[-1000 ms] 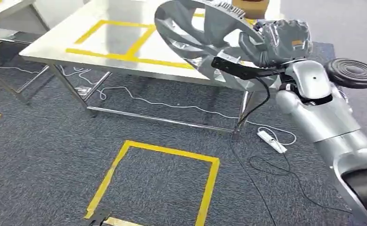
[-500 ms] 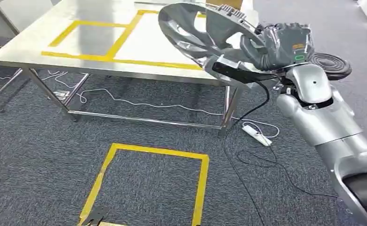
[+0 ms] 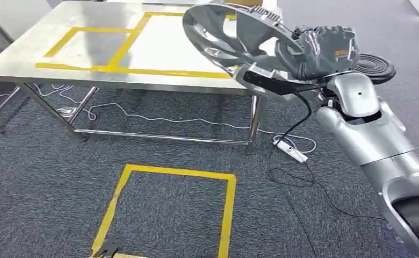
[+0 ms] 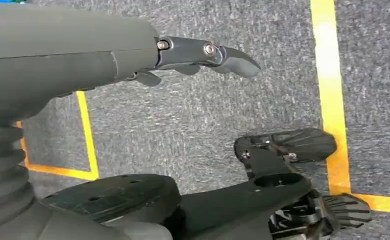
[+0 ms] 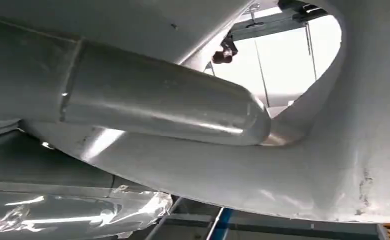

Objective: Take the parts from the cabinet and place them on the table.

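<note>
My right hand (image 3: pixel 323 51) grips a large silver wheel cover (image 3: pixel 234 40) by its rim, holding it tilted over the right end of the steel table (image 3: pixel 62 56). The right wrist view looks along my thumb (image 5: pixel 158 102), which presses against the wheel cover's pale spoke (image 5: pixel 343 150). My left hand (image 4: pixel 133 60) hangs beside my body above the grey carpet, holding nothing, its dark fingers (image 4: pixel 218 52) only slightly bent. The table top carries yellow tape rectangles (image 3: pixel 121 45).
A yellow tape square (image 3: pixel 170 209) marks the carpet in front of the table. White cables and a power strip (image 3: pixel 290 151) lie under the table's right end. A black ribbed disc (image 3: pixel 376 67) sits behind my right arm.
The whole view has shifted: the table now lies further left and nearer. My right hand still holds the wheel cover in the same pose.
</note>
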